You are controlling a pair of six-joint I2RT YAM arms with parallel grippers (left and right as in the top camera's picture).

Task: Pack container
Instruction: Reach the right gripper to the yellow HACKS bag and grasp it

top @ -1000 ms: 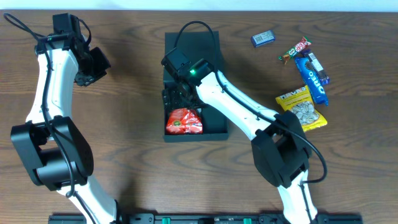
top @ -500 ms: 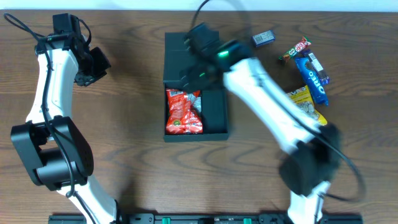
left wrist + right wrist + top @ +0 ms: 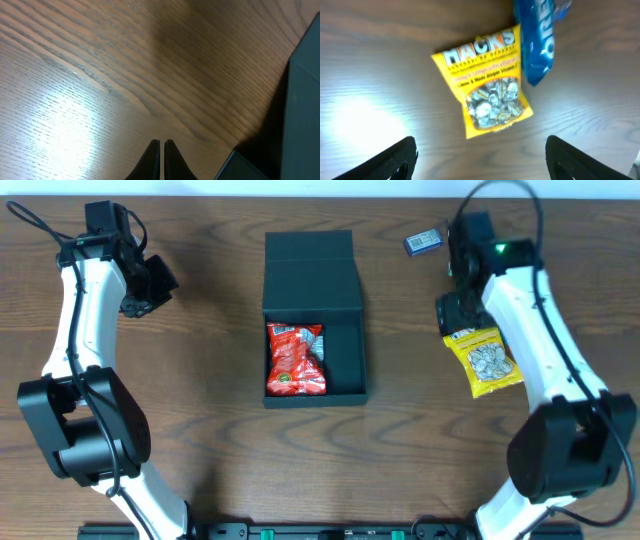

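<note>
Near the middle of the table point(image 3: 200, 430), the dark green container point(image 3: 345, 365) is seen open, its lid laid back toward the far edge, with a red snack packet point(image 3: 295, 360) contained in its left half. Off to the right, a yellow candy packet point(image 3: 490, 85) is overlapped at one corner by a blue cookie pack point(image 3: 537, 40); the right gripper point(image 3: 480, 142) is poised above the packet, jaws spread wide, nothing gripped. Farther back, left of the container, the left gripper point(image 3: 161, 149) is pinched shut over bare wood

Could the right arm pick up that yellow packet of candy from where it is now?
Probably yes. The right arm hangs right above the yellow candy packet, jaws open wide, with nothing lying across it; only the blue Oreo packet meets one corner.
</note>
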